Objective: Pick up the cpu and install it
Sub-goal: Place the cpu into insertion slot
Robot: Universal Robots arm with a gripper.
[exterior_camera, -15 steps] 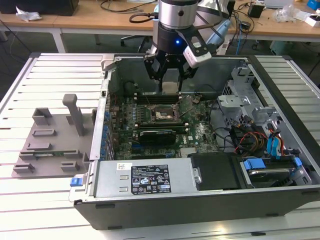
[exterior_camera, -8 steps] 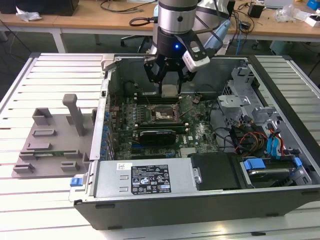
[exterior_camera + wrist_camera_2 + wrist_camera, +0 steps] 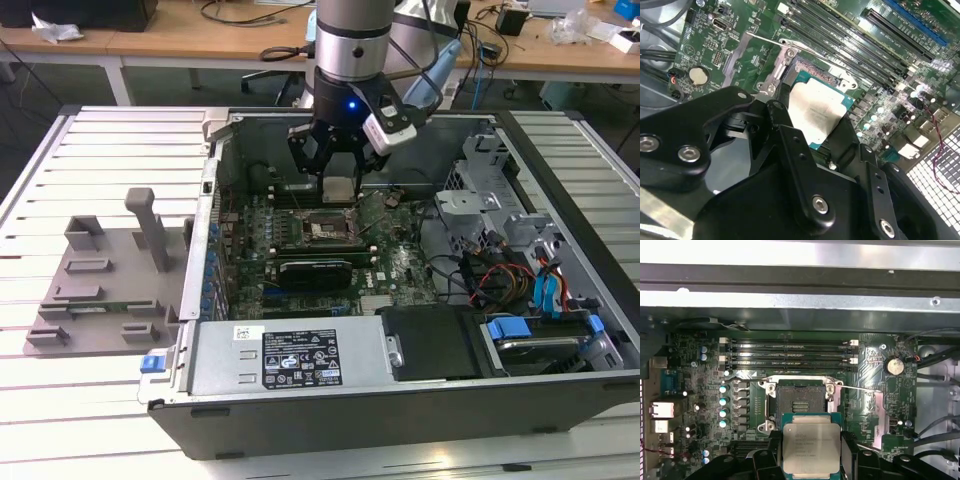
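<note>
In the upper middle of the exterior view, the gripper (image 3: 340,185) is hanging inside the open computer case (image 3: 300,420), its two black fingers closing narrowly on the cpu (image 3: 340,192) and pinching it by opposite edges. The chip is sitting flat between them with its silver top facing up, and it is hovering over the green motherboard (image 3: 400,270), just above the socket (image 3: 325,228) in that picture and not seated in it. In the first wrist view the cpu (image 3: 811,447) is showing its teal rim and grey lid between the fingers (image 3: 847,452), while the socket (image 3: 800,400) is lying uncovered beyond it, its dark contact field exposed and its metal frame standing around it. The memory slots (image 3: 790,352) are running past the socket's far side, and a coin cell (image 3: 894,365) is sitting near them. In the second wrist view the cpu (image 3: 815,112) is covering part of the socket frame (image 3: 785,70). Toward the exterior view's left, a grey fixture (image 3: 100,270) is resting on the slatted table (image 3: 100,140), close beside the case.
</note>
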